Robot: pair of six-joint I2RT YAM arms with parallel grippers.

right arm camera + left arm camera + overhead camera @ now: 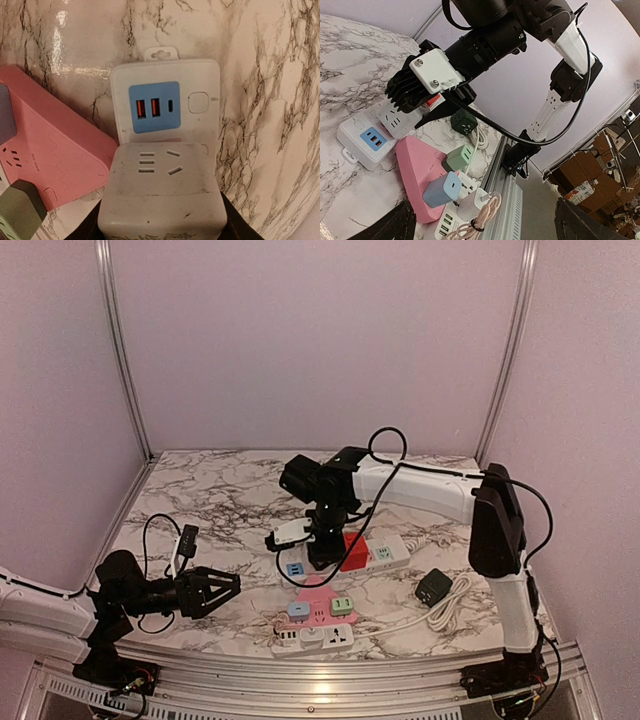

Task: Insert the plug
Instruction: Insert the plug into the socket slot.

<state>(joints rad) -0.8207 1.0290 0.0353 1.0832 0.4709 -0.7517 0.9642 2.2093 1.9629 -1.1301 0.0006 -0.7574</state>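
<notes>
The plug is a white cube adapter, and my right gripper is shut on its sides. It hangs right over the near end of a white power strip with a blue USB panel. Whether its prongs are seated is hidden. From the left wrist view the cube sits under the right gripper's black fingers, against that strip. Seen from above, the right gripper points down at the strip. My left gripper stands open and empty at the front left.
A pink triangular strip carries a green adapter and a blue adapter. A white strip lies at the front edge with a charger and a pink cable. A red adapter sits on the strip with the blue USB panel; a black adapter and a white cable lie around.
</notes>
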